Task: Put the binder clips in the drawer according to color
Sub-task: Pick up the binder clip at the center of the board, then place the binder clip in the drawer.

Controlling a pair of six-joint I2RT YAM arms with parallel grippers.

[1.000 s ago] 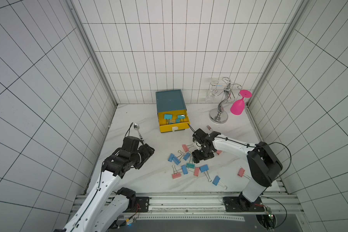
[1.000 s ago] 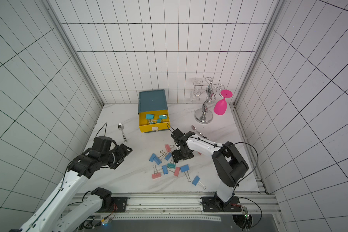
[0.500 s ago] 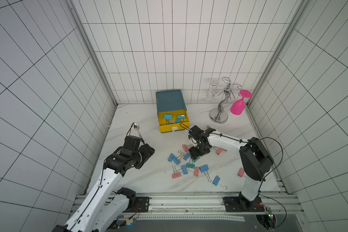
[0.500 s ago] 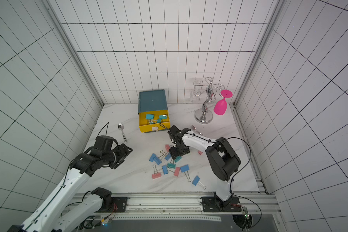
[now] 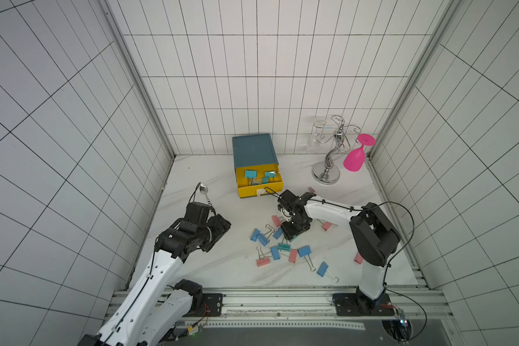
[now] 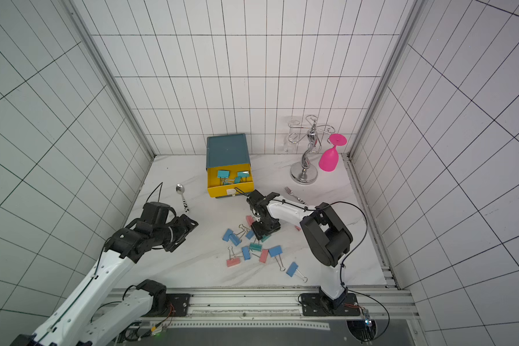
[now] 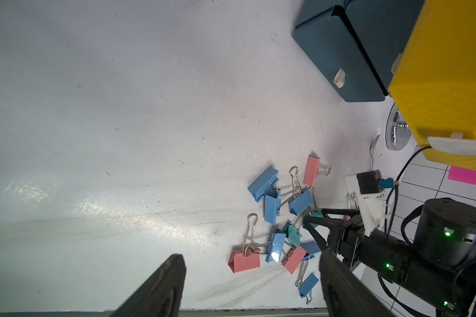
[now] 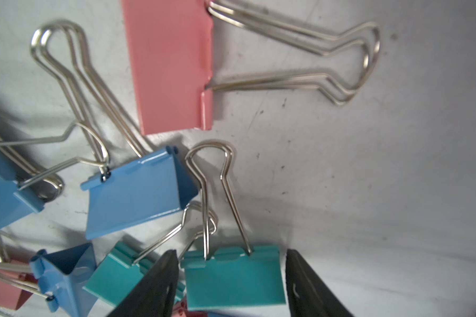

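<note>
Blue, pink and teal binder clips (image 5: pixel 276 251) lie scattered on the white table in both top views. The yellow drawer (image 5: pixel 259 188) stands pulled out of a dark teal box (image 5: pixel 253 148) and holds teal clips (image 5: pixel 250 173). My right gripper (image 5: pixel 292 236) points down into the pile. In the right wrist view it (image 8: pixel 230 251) is open, its fingers on either side of a teal clip (image 8: pixel 231 277) with small gaps showing. My left gripper (image 5: pixel 219 232) hovers open and empty over the table's left part, also seen in the left wrist view (image 7: pixel 250 255).
A spoon (image 5: pixel 204 191) lies left of the drawer and a fork (image 6: pixel 292 194) lies behind the right arm. A metal glass rack (image 5: pixel 327 173) with a pink glass (image 5: pixel 354 160) stands at the back right. Single pink clips (image 5: pixel 358 257) lie near the right arm's base.
My right gripper has moved left over the pile, come down around a teal clip, and its jaws have narrowed. The left arm has barely moved.
</note>
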